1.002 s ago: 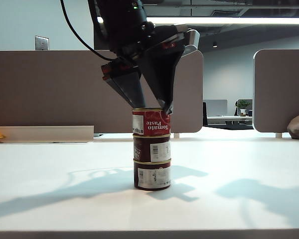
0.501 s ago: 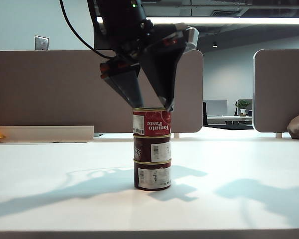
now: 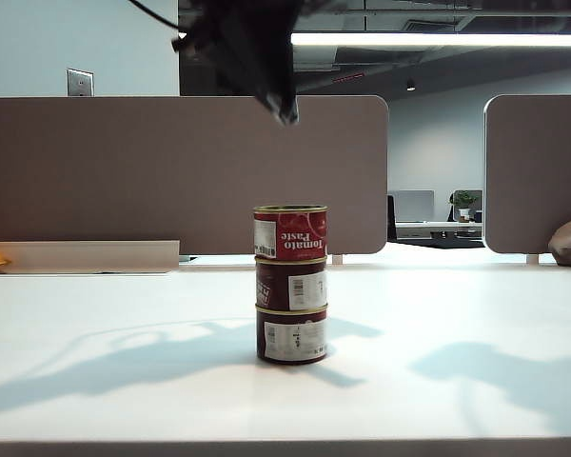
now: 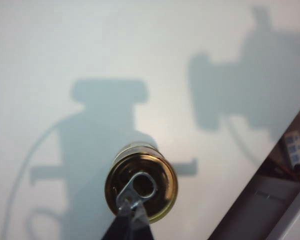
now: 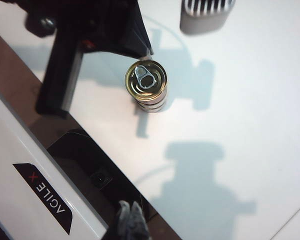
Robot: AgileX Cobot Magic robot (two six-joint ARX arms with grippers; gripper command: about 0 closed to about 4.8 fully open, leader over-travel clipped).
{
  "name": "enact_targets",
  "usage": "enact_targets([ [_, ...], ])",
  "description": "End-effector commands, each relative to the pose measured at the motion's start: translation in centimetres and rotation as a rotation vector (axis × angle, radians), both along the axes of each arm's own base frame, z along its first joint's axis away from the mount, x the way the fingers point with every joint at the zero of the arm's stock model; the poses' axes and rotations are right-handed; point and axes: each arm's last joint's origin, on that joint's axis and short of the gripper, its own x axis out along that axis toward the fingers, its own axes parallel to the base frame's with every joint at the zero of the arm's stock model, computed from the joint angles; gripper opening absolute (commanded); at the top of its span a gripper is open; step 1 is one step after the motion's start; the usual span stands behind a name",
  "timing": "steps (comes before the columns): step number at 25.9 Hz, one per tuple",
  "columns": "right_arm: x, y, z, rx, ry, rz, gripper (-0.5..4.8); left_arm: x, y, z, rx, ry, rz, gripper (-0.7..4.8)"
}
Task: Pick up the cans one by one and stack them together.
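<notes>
1. The three cans stand as one straight stack on the white table (image 3: 95, 314), and I place everything else against that stack.
2. The bottom can (image 3: 291, 335) is dark maroon with a white barcode label facing the exterior camera and rests directly on the table.
3. The middle can (image 3: 290, 282), also maroon with a white label, sits squarely on the bottom one, rim to rim.
4. The red Tomato Paste can (image 3: 290, 232) tops the stack; its lettering reads upside down, and its gold pull-tab lid (image 4: 141, 188) faces up.
5. My left gripper (image 3: 284, 109) hangs well above the stack, clear of the red can, with its fingers (image 4: 132, 225) pressed together and holding nothing; in my left wrist view their tips meet in a point over the near edge of the lid.
6. My right gripper (image 5: 130, 220) is off to the side of the stack and well apart from it, its fingers closed together on nothing.
7. The stack's shadow and the shadows of my arms fall across the table around it.
8. Behind the stack, past the table's far edge, stands a brown partition panel (image 3: 105, 171), with a second one (image 3: 538, 171) further right.
</notes>
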Motion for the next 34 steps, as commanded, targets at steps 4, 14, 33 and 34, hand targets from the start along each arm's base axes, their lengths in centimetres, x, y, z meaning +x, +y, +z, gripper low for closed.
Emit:
enact_targets([
  [4,0.1,0.1,0.6,0.038,-0.066,0.023,-0.06,-1.5,1.6,3.1,-0.101,-0.060,0.049,-0.05],
  [14,-1.0,-1.0,1.5,0.268,-0.297,0.023,-0.06,-5.4,6.1,9.5,-0.301,-0.342,0.168,-0.05],
  [33,8.0,2.3,-7.1,0.252,-0.521,-0.145,0.00,-2.8,6.3,4.4,-0.402,-0.570,0.003,-0.04],
  [34,8.3,2.4,-7.2,0.244,-0.535,-0.164,0.00,-2.8,6.3,4.3,-0.400,-0.569,0.003,-0.04],
])
